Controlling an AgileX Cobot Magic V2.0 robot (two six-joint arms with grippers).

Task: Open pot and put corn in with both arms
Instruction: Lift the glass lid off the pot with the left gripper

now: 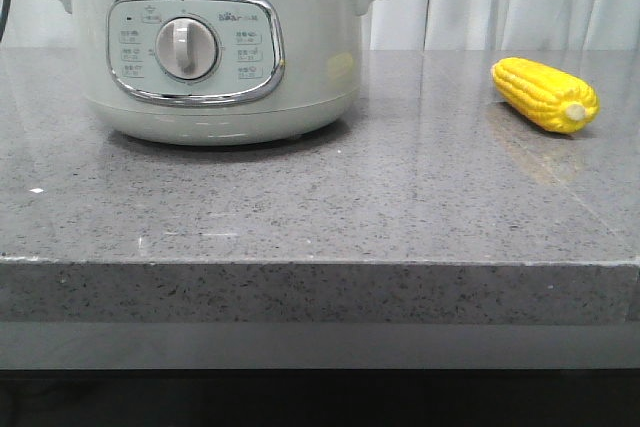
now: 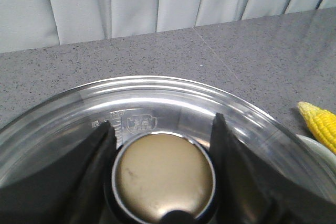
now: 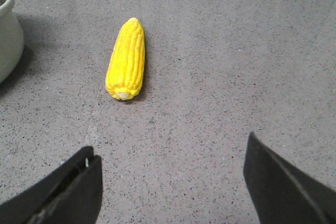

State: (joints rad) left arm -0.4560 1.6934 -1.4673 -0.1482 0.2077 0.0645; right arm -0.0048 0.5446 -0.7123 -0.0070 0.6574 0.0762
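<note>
Front view shows the pale mint-white electric pot standing toward the far left of the grey speckled stone tabletop, its chrome-framed panel and dial facing the near edge, and the corn cob lying on its side near the far right, well apart from the pot, its pale stub end toward the near edge. No arm shows in this view. From the left wrist camera, the left gripper hangs over the glass lid, its two dark fingers set either side of the round brass-coloured knob, close to it; whether they press it I cannot tell. From the right wrist camera, the right gripper is spread wide and holds nothing, above bare stone, with the corn beyond its fingertips and untouched.
</note>
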